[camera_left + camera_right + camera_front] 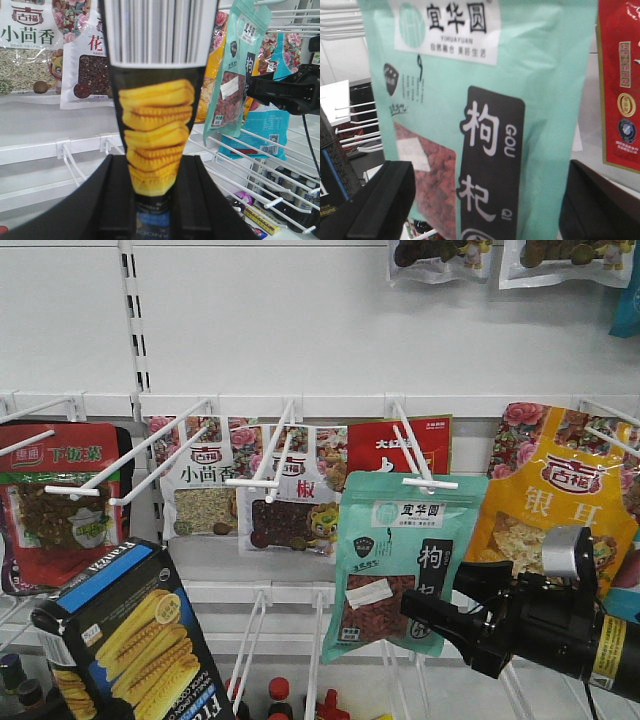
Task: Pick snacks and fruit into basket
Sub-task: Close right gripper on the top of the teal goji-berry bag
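The black-and-blue carton picturing yellow-brown pastry sticks (130,640) is tilted at the lower left of the front view. In the left wrist view my left gripper (155,200) is shut on this carton (157,125), one finger on each side. The teal pouch with a window of red berries (400,550) hangs on a white hook. My right gripper (425,615) is open at its lower part. In the right wrist view the pouch (485,100) fills the space between the spread fingers (385,200) of that gripper (490,210). The fruit and the basket are out of view.
A red pouch of dark greens (60,505), two white spice pouches (205,490), a red pack (400,445) and a yellow-orange pouch (560,500) hang on white pegs. Wire pegs (260,640) and bottles (280,695) lie below.
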Robot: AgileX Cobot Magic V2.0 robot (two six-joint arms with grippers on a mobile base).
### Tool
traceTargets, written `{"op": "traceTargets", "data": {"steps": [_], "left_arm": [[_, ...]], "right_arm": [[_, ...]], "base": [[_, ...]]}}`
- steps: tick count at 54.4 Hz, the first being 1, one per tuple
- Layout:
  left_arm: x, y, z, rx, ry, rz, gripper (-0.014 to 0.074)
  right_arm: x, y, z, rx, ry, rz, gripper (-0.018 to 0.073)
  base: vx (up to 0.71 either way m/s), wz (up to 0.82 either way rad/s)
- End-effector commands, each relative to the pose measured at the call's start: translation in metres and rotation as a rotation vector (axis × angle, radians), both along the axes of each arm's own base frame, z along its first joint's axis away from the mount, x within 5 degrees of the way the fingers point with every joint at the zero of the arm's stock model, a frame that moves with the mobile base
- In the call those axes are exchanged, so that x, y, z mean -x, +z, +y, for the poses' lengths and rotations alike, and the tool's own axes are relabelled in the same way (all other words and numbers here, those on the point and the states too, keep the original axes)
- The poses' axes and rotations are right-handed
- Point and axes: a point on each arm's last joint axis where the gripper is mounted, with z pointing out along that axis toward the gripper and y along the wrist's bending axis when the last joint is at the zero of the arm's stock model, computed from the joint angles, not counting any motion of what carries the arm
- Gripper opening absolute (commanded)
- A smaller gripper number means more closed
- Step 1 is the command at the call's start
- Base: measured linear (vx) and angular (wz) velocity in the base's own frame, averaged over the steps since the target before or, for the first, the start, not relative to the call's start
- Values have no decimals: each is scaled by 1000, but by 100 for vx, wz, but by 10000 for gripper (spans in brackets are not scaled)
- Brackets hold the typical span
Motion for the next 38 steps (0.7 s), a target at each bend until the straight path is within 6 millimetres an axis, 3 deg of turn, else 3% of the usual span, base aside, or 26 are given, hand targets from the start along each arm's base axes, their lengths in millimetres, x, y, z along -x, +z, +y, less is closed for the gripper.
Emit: {"op": "traceTargets", "data": {"steps": [1, 13, 38], "left_arm": [[1, 19, -1, 79, -19, -111, 0], [1, 19, -1, 79, -19, -111, 0], [1, 19, -1, 79, -19, -111, 0]], "right_arm": [[12, 33, 5, -112, 123, -135, 563], [13, 32, 5, -105, 141, -111, 496], [12, 33, 5, -130, 131, -100, 511]], "base": [[0, 0], [0, 0], [0, 0]]}}
